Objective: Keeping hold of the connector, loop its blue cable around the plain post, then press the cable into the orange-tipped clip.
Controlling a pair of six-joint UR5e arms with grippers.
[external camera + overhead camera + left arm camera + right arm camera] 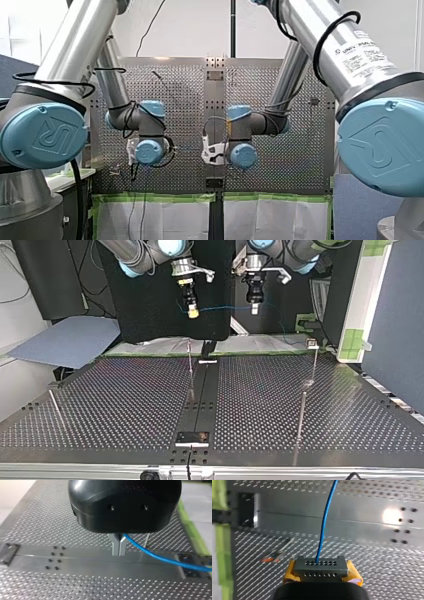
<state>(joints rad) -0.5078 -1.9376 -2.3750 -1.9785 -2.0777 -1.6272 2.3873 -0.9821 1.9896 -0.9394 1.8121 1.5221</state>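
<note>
- Both hands are closed: my right hand grips a grey connector, with its yellow pads pressed on the block's two sides.
- From the connector's holed face the blue cable runs straight ahead of that hand, above the perforated desk.
- The metal fingers of my left hand meet at the tips, with the blue cable pinched in the notch between them. From there it trails off to one side over the desk's smooth middle strip.
- Seen from across the desk, both hands hang high beyond its far edge, my right hand at that view's left and my left hand at its right. The blue cable stretches nearly level between them.
- An orange-tipped clip shows blurred on the desk beside my right hand, apart from the blue cable.
- One thin post stands just beside the middle strip, and a second post stands at the top view's right. The blue cable touches neither.
</note>
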